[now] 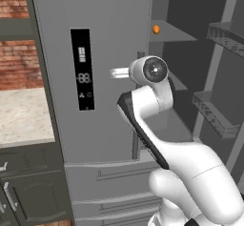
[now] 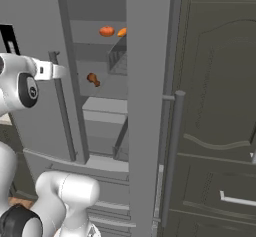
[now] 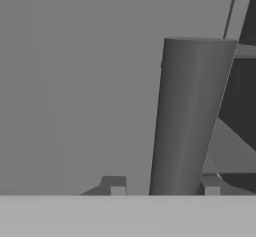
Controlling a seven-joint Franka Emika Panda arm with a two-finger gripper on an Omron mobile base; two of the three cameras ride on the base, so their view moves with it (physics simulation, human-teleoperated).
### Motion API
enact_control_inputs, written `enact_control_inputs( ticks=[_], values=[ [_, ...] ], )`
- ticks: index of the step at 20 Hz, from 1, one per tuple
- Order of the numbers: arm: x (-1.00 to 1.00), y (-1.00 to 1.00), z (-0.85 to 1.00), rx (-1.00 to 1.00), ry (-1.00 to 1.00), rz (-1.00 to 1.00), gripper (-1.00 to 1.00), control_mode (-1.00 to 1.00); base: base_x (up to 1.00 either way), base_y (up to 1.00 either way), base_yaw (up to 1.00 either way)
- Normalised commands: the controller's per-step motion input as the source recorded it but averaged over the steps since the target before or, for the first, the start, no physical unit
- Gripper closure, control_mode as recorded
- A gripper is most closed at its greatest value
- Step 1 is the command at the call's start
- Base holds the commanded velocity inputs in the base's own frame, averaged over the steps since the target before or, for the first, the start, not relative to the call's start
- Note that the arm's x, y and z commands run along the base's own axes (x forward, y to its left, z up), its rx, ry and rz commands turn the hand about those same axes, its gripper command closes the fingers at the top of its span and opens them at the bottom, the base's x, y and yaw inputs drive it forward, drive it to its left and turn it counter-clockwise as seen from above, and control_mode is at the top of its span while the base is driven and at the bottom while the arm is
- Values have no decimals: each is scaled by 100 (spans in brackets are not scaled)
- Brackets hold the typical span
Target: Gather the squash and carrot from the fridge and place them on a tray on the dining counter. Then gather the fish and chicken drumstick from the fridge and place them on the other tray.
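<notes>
Your produce is sitting up on the fridge's top shelf: the squash [image 2: 106, 31] and the carrot [image 2: 121, 32] right beside it, with the chicken drumstick [image 2: 93, 79] one shelf lower. I'm not spotting the fish anywhere. The right fridge door [image 2: 145, 106] is standing open, the left fridge door [image 1: 95, 77] is shut. Your gripper [image 3: 165, 188] is straddling the left door's handle [image 3: 192, 116], fingertips [image 3: 117, 186] sitting either side of the bar and looking apart from it, so I'm reading the pincer as released, not clenched. Risk from here, I'd say: if you're swinging toward the shelf without backing off first, a finger is likely catching that bar and yanking the door.
</notes>
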Motion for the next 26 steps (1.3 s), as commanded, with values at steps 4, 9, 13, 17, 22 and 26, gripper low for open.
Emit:
enact_control_inputs(
  ticks=[4, 9, 13, 17, 22, 26],
  values=[
    [-32, 68, -5, -5, 1, -2, 100, -100, 0, 0, 0],
    [-45, 66, -3, -1, 0, -1, 100, -100, 0, 0, 0],
    [-48, 61, -2, 0, 0, 0, 100, -100, 0, 0, 0],
    [-60, 68, -8, 0, 0, 5, 100, -100, 0, 0, 0],
    [-52, 66, -1, 1, 5, 5, 100, -100, 0, 0, 0],
    [-34, 31, -1, 7, 15, 1, 100, -100, 0, 0, 0]
  ],
)
